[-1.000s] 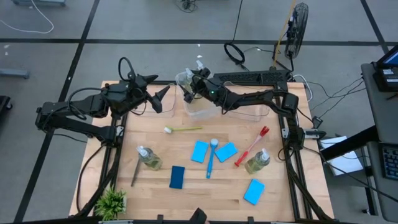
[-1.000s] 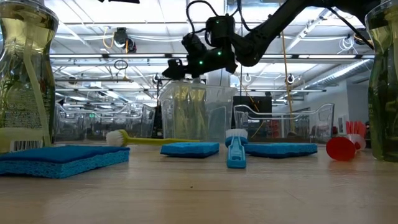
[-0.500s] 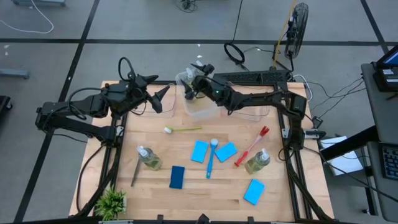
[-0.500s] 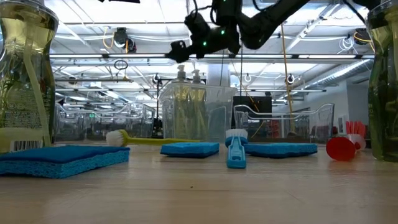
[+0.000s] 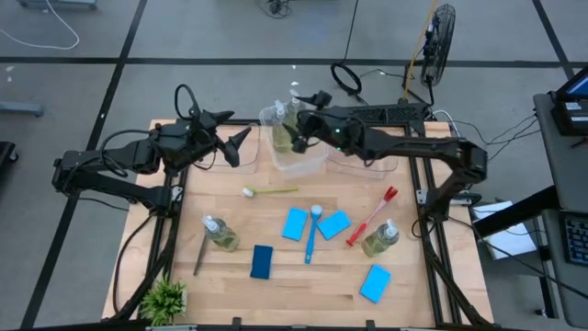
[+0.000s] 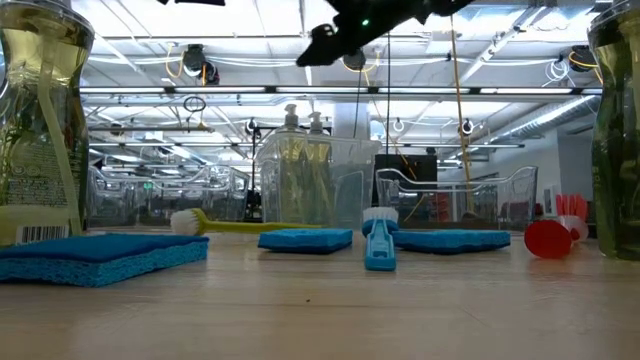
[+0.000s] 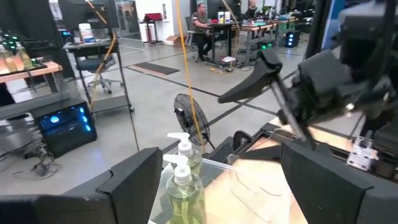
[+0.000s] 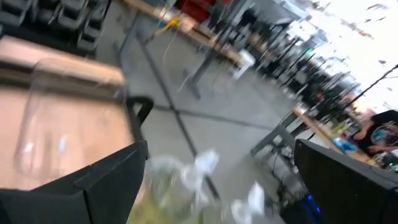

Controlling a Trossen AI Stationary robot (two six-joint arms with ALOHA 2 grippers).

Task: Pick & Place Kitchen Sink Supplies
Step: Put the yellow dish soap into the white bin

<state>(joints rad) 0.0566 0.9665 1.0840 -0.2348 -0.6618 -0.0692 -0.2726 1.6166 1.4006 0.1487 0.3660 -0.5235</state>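
My right tool [image 5: 299, 138] hangs above the clear bin [image 5: 296, 156] at the far middle of the counter [image 5: 276, 276], fingers spread wide and empty; two pump bottles [image 6: 303, 160] already stand upright inside that bin. My left tool [image 5: 230, 142] waits over the far left of the counter, also well open with nothing in it. Remaining supplies lie on the near half: a pump bottle near left [image 5: 219, 233], another near right [image 5: 380, 239], four blue sponges [image 5: 295, 223], a yellow-green brush [image 5: 271, 191], a blue brush [image 5: 312, 234], a red brush [image 5: 372, 216] and a dark brush [image 5: 200, 253]. Risks, in my judgement: swinging low out of the bin could clip the pump tops or the bin rim and tip it; the blue brush lies between two sponges, so a wide grasp may drag a neighbour; the near-right bottle stands just beside the red brush head. Open room is good through the middle left of the counter; the second bin [image 5: 367, 164] and frame rails crowd the far right, and the potted plant [image 5: 165, 299] sits at the near-left corner.
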